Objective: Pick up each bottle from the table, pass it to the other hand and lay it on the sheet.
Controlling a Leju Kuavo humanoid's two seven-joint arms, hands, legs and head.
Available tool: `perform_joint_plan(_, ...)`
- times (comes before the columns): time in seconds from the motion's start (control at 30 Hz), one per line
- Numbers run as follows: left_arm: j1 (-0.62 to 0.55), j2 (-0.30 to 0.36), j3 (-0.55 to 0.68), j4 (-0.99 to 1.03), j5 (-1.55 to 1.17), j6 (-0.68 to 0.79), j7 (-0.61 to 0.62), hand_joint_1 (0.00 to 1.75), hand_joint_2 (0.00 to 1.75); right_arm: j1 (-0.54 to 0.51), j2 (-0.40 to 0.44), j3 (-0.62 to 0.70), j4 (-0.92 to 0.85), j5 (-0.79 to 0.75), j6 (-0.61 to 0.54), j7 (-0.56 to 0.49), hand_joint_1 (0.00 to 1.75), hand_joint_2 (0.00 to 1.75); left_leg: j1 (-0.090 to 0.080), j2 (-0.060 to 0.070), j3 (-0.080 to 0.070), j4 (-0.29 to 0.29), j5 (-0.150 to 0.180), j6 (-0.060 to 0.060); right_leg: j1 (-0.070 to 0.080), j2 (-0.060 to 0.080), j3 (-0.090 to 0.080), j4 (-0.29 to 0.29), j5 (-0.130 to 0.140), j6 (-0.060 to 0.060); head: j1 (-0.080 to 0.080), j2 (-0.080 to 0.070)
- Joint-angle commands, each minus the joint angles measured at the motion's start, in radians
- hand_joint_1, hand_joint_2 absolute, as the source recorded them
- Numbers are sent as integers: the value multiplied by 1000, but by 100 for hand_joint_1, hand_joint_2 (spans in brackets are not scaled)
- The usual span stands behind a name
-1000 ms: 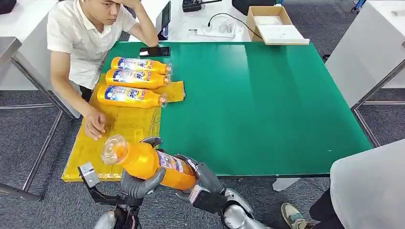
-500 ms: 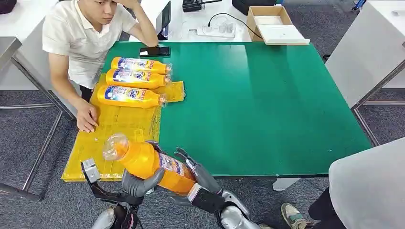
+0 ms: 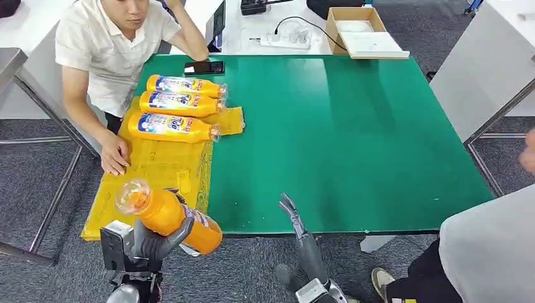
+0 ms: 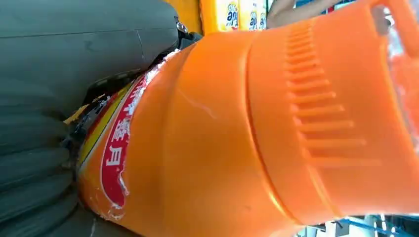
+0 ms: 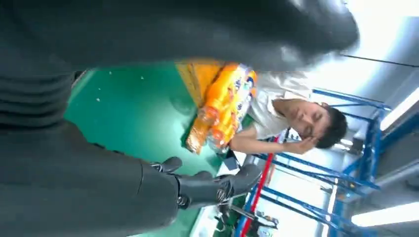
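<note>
The held bottle (image 4: 257, 133) carries a torn label (image 4: 116, 153) with white Chinese characters on a red band; one reads like "月", with others visible beside it. Labels on the three bottles on the sheet (image 3: 173, 104) show blue-and-white lettering, too small to read for certain. No other text can be read.

A person in a white shirt (image 3: 104, 47) sits at the far left corner of the green counter (image 3: 353, 139), one hand (image 3: 115, 158) resting flat at the left side. A black phone (image 3: 204, 67) lies on the counter's far edge. Beyond it a white counter carries an open cardboard box (image 3: 363, 31) and a power strip (image 3: 285, 39). Another person (image 3: 486, 252) stands near right.
</note>
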Motion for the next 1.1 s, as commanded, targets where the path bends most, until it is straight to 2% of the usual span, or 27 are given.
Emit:
perform_joint_plan(0.03,2,25,31,-5,-56,66,7,175,175,45,-5,-77,-65,-15,-71,3,0,0,0,0,4,-1,-1,-2,1,-2,4,0,-2,-2,0,0)
perform_joint_plan(0.13,16,62,36,-24,-237,179,20,175,175,100,10,-195,-140,-55,-100,-12,0,0,0,0,7,-2,-2,-2,1,-2,6,0,-3,-2,0,0)
perform_joint_plan(0.23,-14,75,46,11,-376,216,65,175,175,98,52,-264,-158,-59,-61,-25,0,0,0,-2,8,-2,-3,-2,1,-4,8,0,-4,-2,0,0)
perform_joint_plan(0.27,-43,81,42,49,-461,227,97,175,175,89,65,-268,-152,-49,-45,-27,0,0,0,-1,3,-1,-1,-1,0,-2,3,0,-2,-1,0,0)
perform_joint_plan(0.33,-117,78,34,151,-607,245,138,175,175,66,87,-258,-120,-36,-30,-28,0,0,0,-2,7,-2,-1,-2,1,-3,7,0,-3,-2,0,0)
perform_joint_plan(0.4,-213,77,-11,290,-825,289,190,175,175,44,99,-223,-82,-43,-11,-35,0,0,0,-2,2,-1,1,-1,0,-3,3,0,-1,-1,0,0)
perform_joint_plan(0.5,-374,59,-94,528,-1057,298,255,175,175,9,104,-184,-17,-64,-4,-36,0,0,0,-5,4,-3,2,-1,0,-6,4,-1,0,-1,0,0)
perform_joint_plan(0.53,-412,45,-103,583,-1074,300,255,175,175,1,104,-179,-1,-70,-8,-38,0,0,0,-8,6,-4,4,-2,1,-9,7,-3,0,-2,0,0)
perform_joint_plan(0.6,-417,42,-104,588,-1074,301,255,175,175,0,105,-179,1,-71,-9,-39,0,0,0,-7,6,-3,4,-1,0,-7,8,-2,0,-1,0,0)
perform_joint_plan(0.67,-472,33,-134,672,-1095,281,257,175,175,-11,98,-170,21,-90,5,-39,0,0,0,-3,7,-2,2,-1,1,-4,8,-2,1,-2,0,0)
perform_joint_plan(0.77,-576,12,-182,797,-1189,291,308,175,175,-20,104,-165,36,-112,11,-46,0,0,0,-4,9,-3,3,-1,1,-5,9,-2,2,-3,0,0)
perform_joint_plan(0.87,-672,-7,-224,925,-1270,235,380,175,175,-32,108,-166,54,-121,23,-37,0,0,1,-6,9,-2,3,-1,1,-7,10,-1,1,-4,0,0)
perform_joint_plan(1.1,-685,-11,-224,949,-1271,243,381,175,175,-41,112,-168,66,-121,23,-37,0,0,1,1,10,-2,1,-1,1,-1,10,-1,2,-4,0,0)
